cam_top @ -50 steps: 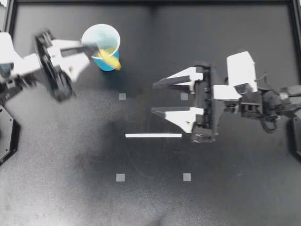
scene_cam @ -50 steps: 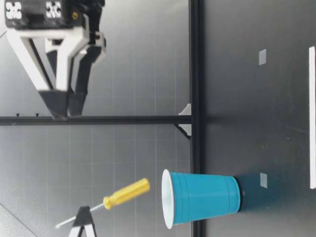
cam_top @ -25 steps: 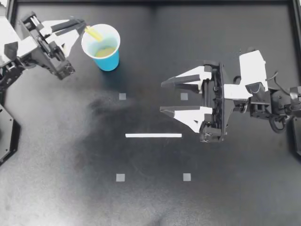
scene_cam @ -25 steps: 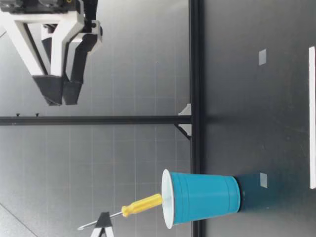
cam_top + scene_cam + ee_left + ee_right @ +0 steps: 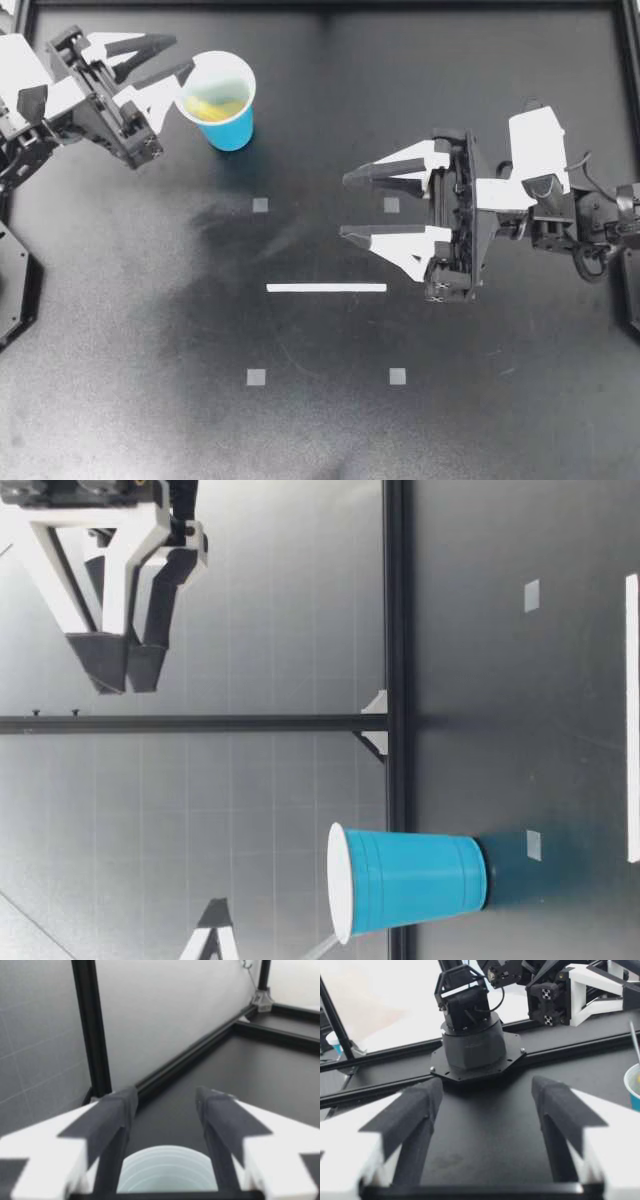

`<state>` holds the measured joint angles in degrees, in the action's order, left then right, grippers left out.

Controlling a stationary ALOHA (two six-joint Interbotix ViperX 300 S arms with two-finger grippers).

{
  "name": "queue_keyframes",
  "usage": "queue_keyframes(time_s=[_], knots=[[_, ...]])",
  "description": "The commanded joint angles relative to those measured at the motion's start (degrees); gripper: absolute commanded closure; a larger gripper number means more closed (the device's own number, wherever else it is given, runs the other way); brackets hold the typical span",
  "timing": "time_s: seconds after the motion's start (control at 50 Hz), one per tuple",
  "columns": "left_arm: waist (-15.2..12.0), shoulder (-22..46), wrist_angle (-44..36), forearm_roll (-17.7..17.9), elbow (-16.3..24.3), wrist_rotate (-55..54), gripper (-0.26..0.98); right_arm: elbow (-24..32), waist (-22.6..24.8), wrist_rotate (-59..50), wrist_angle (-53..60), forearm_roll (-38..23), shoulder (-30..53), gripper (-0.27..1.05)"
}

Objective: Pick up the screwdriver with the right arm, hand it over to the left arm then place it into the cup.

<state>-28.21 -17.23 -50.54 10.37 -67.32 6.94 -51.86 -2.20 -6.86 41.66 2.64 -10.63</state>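
My left gripper (image 5: 181, 57) is at the far corner of the counter (image 5: 480, 400), just beside the blue cup (image 5: 232, 130). Its fingers (image 5: 112, 1115) are wide open and hold nothing. In the left wrist view the open mouth of the cup sits under the gap between the two fingers.

The screwdriver (image 5: 213, 104) is inside the cup. From the top you can see its yellow handle lying down in the bottom of the cup. In the right wrist view its thin metal end pokes up out of the cup and leans a little. The low view shows that same thin end sticking out past the rim. The cup stands upright on the counter. One tip of my left gripper shows above the cup there, and it does not touch the cup.

My right gripper (image 5: 344, 207) is well apart from the cup, over the middle of the counter. Its fingers (image 5: 415, 1105) are spread wide too, with only bare counter between them. In the low view it hangs high above the counter.

A thin white strip (image 5: 326, 288) lies flat on the counter near my right gripper. Four small grey squares (image 5: 260, 205) mark the counter around the strip.
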Motion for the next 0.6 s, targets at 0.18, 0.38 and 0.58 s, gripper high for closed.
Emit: queue_keyframes(time_s=[0.18,0.38,0.58], knots=[[0.35,-2.29,-0.18,-2.11,1.14,-1.23,0.18,0.7,-0.35,-0.09,0.62,0.18,-1.32,0.07],[6.59,-7.21,0.26,-9.93,0.18,-7.29,0.18,0.7,-0.26,0.09,0.53,0.09,-1.32,0.07],[16.7,-9.67,2.46,-15.73,0.26,-11.95,0.18,0.62,-0.35,0.53,0.35,-0.09,-1.32,0.07]])
